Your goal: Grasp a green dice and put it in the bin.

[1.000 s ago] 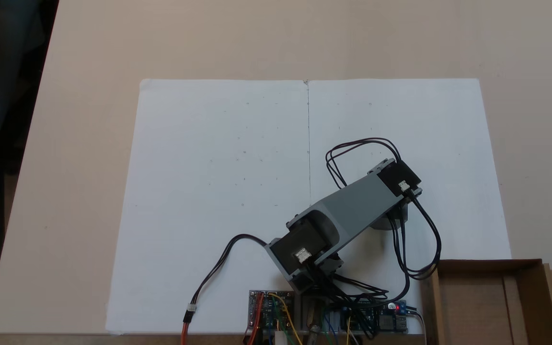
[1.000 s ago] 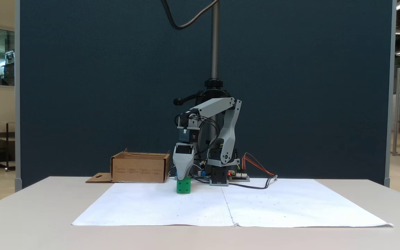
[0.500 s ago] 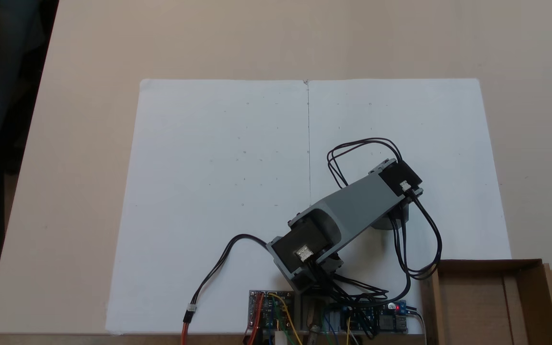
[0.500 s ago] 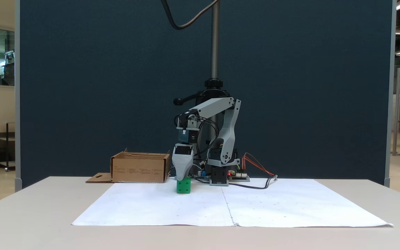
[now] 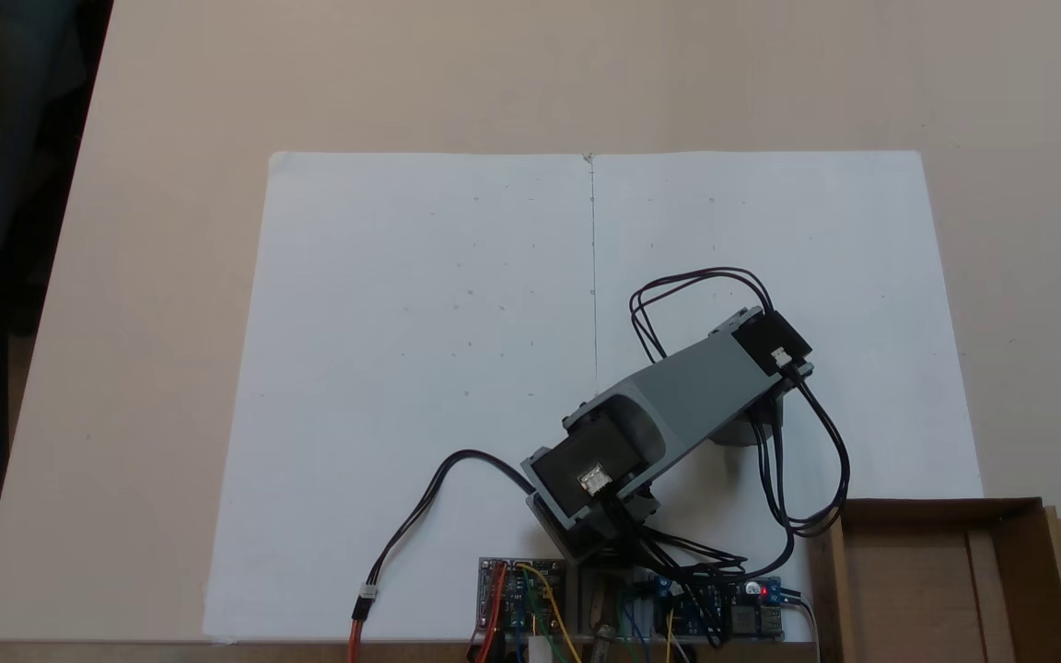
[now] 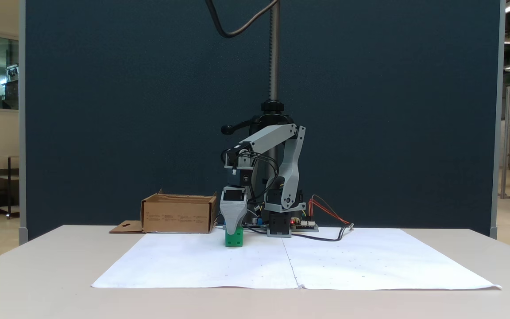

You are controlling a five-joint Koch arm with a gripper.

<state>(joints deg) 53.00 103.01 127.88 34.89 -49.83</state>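
In a fixed view from the front, the dice (image 6: 234, 238) sits on the white paper (image 6: 352, 263) that covers the middle of the surface (image 6: 38, 283), just left of the paper's centre fold and close to the far edge of the sheet. The tool (image 6: 233, 228) points straight down and its grey tip overlaps the top of the dice; the jaws lie one behind the other from here, so I cannot tell whether they are spread or closed on the cube. The arm (image 6: 281, 168) rises from its base at the far side of the paper, folds over at the elbow and drops to the tool. The bin (image 6: 177, 217) stands to the left of the dice, near it but apart, on a corner of the paper, with its flap (image 6: 126, 228) lying flat on the surface further left. In a fixed view from above, the arm (image 5: 678, 396) reaches out over the right sheet of the paper (image 5: 402, 322) and hides both tool and dice beneath it; the bin (image 5: 1014, 552) lies at the lower right corner, and circuit boards (image 5: 521, 599) with coloured wires sit by the base.
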